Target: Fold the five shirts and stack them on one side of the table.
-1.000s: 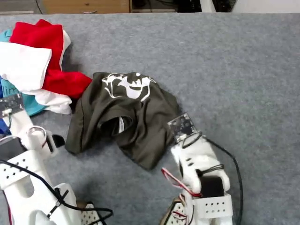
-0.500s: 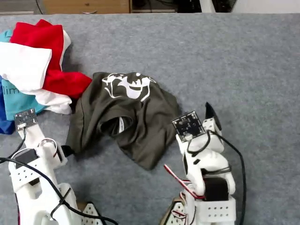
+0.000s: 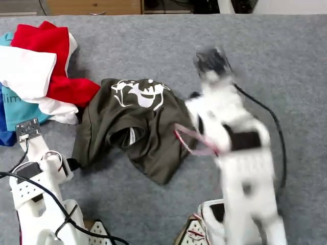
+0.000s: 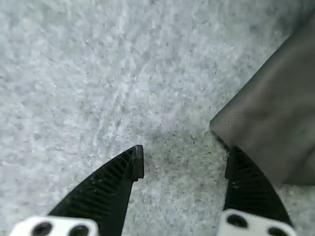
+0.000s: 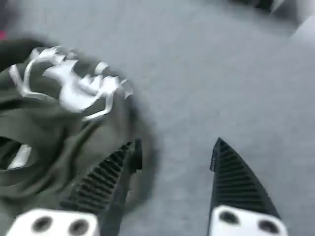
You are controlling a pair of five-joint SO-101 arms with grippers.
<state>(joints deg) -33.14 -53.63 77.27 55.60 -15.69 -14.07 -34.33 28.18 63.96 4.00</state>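
**Spread first, fold second**

My left hand (image 4: 187, 162) is wide open and holds nothing. Its fingers straddle the bare grey felt table (image 4: 98, 73) right at a corner of the crumpled dark olive cotton shirt (image 3: 148, 138) with a white print, and one finger sits against that corner's edge. My right hand (image 5: 177, 152) is just as spread and just as empty. It hangs over the shirt's opposite border, near the print, with one finger above cloth and the other above table.

The shirt itself lies bunched, collar opening upward, with its lower part rumpled over itself. Beyond its far edge on my left hand's side, just beside the shirt and perhaps touching it, sits the heap of red, white, teal and blue shirts (image 3: 41, 66), not yet folded.

I judge this shirt needs flattening before any fold. My left hand should shift a little onto the corner, go low and pinch only the hem. The right should take the border opposite. Then I draw the two apart gently and evenly. If I grab several layers, or tug from one side alone, I would likely drag the whole bundle instead of opening it.
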